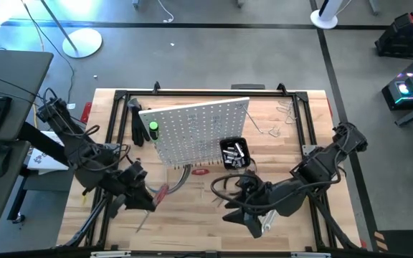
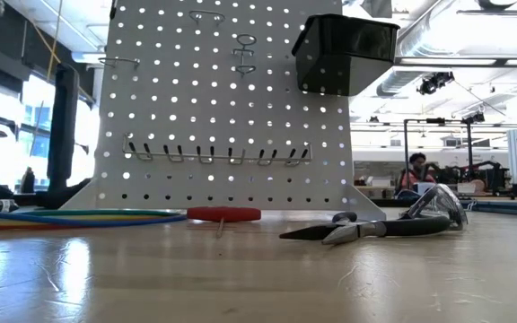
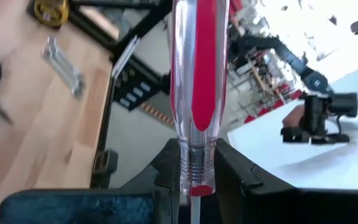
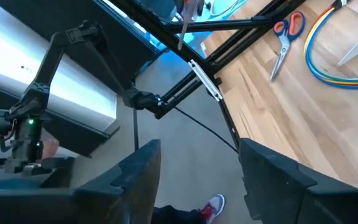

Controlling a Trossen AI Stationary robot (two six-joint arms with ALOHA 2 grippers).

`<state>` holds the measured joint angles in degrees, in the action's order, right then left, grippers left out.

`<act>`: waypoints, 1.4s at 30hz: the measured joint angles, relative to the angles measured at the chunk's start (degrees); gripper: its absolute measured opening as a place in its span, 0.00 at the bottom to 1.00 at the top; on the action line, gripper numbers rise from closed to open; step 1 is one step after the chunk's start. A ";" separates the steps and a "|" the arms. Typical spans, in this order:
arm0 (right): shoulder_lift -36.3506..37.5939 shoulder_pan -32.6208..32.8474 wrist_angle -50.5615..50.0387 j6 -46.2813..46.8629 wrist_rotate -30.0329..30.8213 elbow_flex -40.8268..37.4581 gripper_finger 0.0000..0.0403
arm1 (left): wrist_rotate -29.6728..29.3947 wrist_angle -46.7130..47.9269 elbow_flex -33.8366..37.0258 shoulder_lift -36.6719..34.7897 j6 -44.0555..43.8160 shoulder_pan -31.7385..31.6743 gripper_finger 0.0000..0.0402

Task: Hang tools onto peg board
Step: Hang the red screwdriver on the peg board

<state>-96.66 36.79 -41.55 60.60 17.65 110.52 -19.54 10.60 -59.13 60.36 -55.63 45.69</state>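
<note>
Clearly you've barely begun: your left gripper (image 3: 194, 180) has its jaws clenched on the red-and-clear plastic-handled screwdriver (image 3: 194, 74), while black-handled pliers (image 2: 375, 229) lie on the surface at 5 o'clock of the white perforated peg board (image 2: 223, 99); right gripper (image 4: 197, 168) jaws released, empty.

The peg board (image 2: 223, 99) is white, dotted with a regular grid of small holes, and carries a glossy black bin (image 2: 344, 52). The table (image 1: 192, 215) is pale wood with a light grain. A screwdriver (image 3: 194, 74) has a clear handle with red stripes. The scissors (image 4: 286, 34) have red handles and silver blades. The cables (image 4: 328, 59) run in yellow, green, blue and red. The tape measure (image 3: 50, 9) is yellow, the wrenches (image 3: 64, 57) silver. Both pincers are black.
</note>
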 joint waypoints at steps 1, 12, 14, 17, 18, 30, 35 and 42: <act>0.00 0.00 0.05 -0.01 0.08 0.00 0.53 | -0.15 -0.87 0.00 -0.03 0.75 -0.21 0.14; 0.00 -0.01 0.03 -0.68 0.15 0.00 0.53 | -0.22 -2.02 0.00 -0.09 4.24 -2.33 0.14; 0.00 -0.03 0.03 -1.76 0.15 0.00 0.53 | -0.21 -2.67 0.00 -0.09 5.26 -2.62 0.14; 0.00 -0.03 0.03 -3.32 0.20 0.00 0.53 | -0.48 -4.10 0.00 -0.09 7.40 -3.39 0.14; 0.00 -0.03 0.03 -3.65 0.20 0.00 0.53 | -0.62 -4.67 0.00 -0.09 8.17 -3.75 0.14; 0.00 -0.03 0.03 -4.56 0.22 0.00 0.53 | -0.77 -10.42 0.00 -0.02 13.09 -6.36 0.14; 0.00 -0.03 0.03 -5.55 0.19 0.00 0.53 | -0.75 -11.73 0.00 -0.02 13.44 -6.36 0.14; 0.02 -0.03 0.03 -5.60 0.19 0.00 0.53 | -0.75 -14.28 0.00 1.18 13.89 -6.36 0.14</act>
<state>-96.64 36.75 -41.52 55.00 17.85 110.52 -20.29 -3.68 -59.13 61.54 -41.74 39.33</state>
